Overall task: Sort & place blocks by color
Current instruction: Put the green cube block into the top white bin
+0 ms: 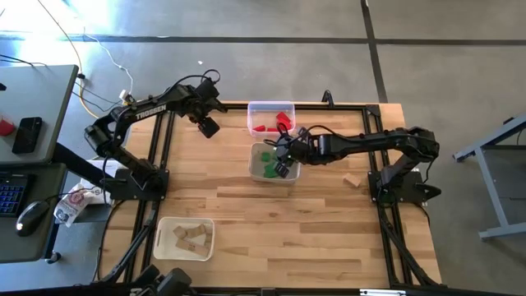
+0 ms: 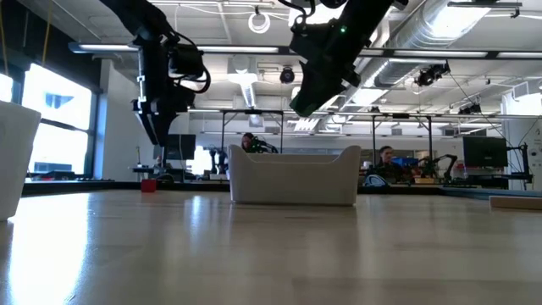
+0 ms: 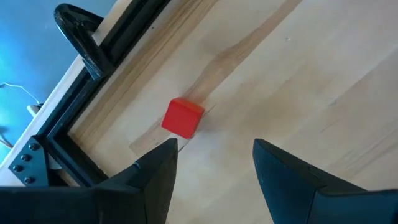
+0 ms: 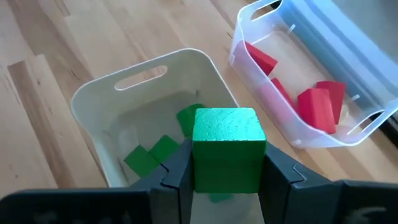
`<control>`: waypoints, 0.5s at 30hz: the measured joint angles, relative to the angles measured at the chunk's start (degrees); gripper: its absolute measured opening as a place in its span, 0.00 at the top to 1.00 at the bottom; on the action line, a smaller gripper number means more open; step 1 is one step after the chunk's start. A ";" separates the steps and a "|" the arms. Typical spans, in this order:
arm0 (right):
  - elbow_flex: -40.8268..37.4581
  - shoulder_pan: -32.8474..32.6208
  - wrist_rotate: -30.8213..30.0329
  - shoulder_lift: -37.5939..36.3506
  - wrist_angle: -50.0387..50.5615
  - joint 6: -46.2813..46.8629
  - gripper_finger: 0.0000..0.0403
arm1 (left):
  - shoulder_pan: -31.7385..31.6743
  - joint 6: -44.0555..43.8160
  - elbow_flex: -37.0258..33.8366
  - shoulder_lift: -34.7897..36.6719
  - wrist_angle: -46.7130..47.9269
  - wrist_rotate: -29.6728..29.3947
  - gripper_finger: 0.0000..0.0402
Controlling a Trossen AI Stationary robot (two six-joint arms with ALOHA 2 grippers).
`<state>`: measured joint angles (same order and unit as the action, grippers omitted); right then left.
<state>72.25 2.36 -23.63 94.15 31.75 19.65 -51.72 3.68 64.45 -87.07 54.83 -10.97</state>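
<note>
My right gripper (image 4: 225, 180) hangs above the white tray (image 4: 93, 99), shut on a green cube (image 4: 225, 140). A few green blocks (image 4: 152, 154) lie on that tray's floor. Beside it, the clear tray (image 4: 348, 56) holds red blocks (image 4: 317, 106). My left gripper (image 3: 214, 165) is open above a lone red cube (image 3: 182, 117), which rests flat on the table near the far left frame corner. The low view shows that cube (image 2: 149, 185) below the raised left gripper (image 2: 159, 127). A third tray (image 1: 185, 238) near the front holds plain wood blocks. My right gripper pinches the green cube between its two fingers, one finger (image 4: 177, 171) on each of two opposite side faces (image 4: 202, 163). The cube is lifted clear, tilted, above the white tray's open top.
One plain wood block (image 1: 352, 181) lies on the table near the right arm's base. Black frame rails (image 3: 81, 37) run along the table edge close to the red cube. Bare wood (image 1: 288, 230) spreads across the table's middle and front.
</note>
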 joint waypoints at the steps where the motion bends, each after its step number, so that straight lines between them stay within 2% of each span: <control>1: 0.00 -0.10 0.25 -0.01 0.06 0.29 0.74 | 0.00 0.00 0.00 0.00 0.00 -0.02 0.51; 8: 0.04 -0.12 3.10 2.82 0.91 0.77 0.74 | 0.00 0.02 0.00 0.00 0.07 -0.04 0.51; 15: 0.04 -0.09 3.10 5.60 1.28 -0.51 0.74 | 0.00 1.43 0.00 0.00 0.09 -0.08 0.51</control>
<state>72.29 2.27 -20.53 99.75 33.04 19.14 -51.72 5.11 64.45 -87.07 54.92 -11.05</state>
